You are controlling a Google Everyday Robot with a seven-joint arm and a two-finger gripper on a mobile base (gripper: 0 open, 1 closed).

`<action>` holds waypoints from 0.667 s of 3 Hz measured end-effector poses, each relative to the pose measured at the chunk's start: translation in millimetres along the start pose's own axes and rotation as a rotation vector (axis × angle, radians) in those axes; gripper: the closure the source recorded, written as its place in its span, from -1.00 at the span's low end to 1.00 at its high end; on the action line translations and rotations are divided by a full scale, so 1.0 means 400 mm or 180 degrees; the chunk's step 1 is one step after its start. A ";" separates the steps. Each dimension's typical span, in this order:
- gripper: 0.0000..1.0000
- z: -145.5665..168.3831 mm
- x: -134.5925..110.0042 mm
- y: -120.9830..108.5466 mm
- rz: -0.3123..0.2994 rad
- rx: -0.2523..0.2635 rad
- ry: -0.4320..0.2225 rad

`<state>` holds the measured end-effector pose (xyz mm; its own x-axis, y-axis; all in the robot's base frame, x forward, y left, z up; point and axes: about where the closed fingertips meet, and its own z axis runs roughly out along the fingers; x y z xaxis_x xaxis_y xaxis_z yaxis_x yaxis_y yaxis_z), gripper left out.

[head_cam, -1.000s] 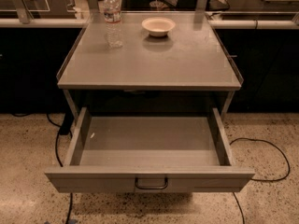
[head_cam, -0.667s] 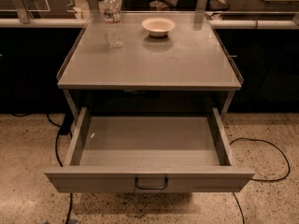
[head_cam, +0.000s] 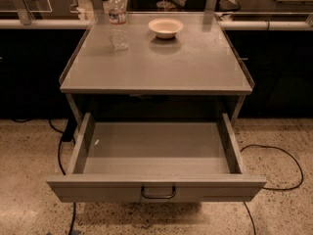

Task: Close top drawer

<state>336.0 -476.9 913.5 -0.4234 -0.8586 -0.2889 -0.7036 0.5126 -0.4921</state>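
Nothing has moved: the top drawer [head_cam: 102,191] stands fully pulled out below the tabletop [head_cam: 161,65]. The pincer is out of view, so its state cannot be told. Push squarely on the front near the handle [head_cam: 158,194] so it slides straight.

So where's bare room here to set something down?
The tabletop is bare from the bottle and bowl at the back to its front edge. The open top drawer looks bare too. The gripper is out of view.
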 end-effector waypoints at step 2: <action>-1.00 0.029 -0.025 0.062 0.0507 0.0014 -0.0108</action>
<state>329.4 -455.6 894.5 -0.5099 -0.7662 -0.3910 -0.6267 0.6423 -0.4414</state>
